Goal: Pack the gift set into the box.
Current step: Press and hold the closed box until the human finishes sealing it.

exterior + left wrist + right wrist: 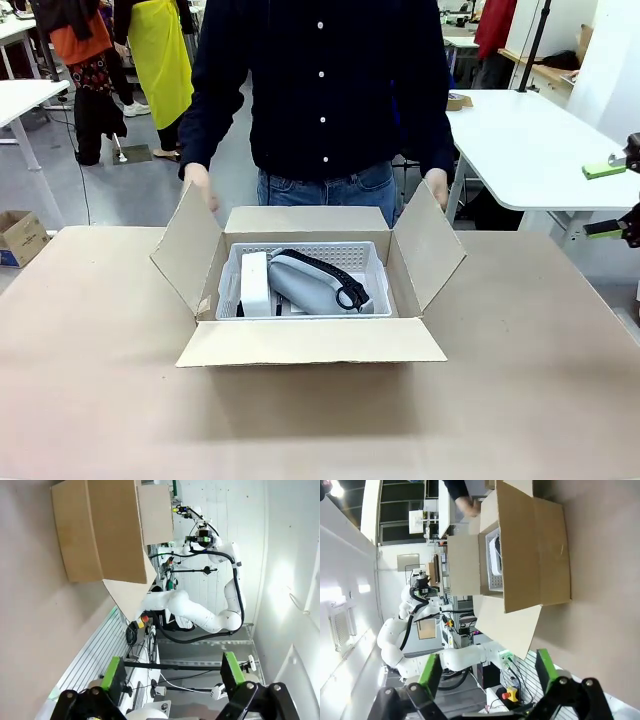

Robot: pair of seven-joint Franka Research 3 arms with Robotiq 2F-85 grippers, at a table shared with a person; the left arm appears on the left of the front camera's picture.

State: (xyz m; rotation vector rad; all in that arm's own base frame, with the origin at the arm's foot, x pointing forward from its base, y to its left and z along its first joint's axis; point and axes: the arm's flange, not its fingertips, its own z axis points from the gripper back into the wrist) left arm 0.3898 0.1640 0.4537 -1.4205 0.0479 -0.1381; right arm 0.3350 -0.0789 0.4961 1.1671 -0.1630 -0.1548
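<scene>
The box (310,340) stands open in the middle of the table, all four flaps spread outward. Inside it sits the gift set: a pale grey perforated tray (355,256) holding an upright white packet (255,283) and a grey pouch (305,283) with a black strap. A person stands behind it, one hand (200,185) near the left flap and the other hand (437,186) near the right flap. My right gripper (606,200) hangs open at the far right, well off the box (532,545). My left gripper (171,674) is open and far from the box (100,530).
Bare brown table (100,380) surrounds the box on every side. A small printed carton (20,236) sits on the floor at far left. White tables (530,140) stand behind on the right. The tray (494,562) shows inside the box in the right wrist view.
</scene>
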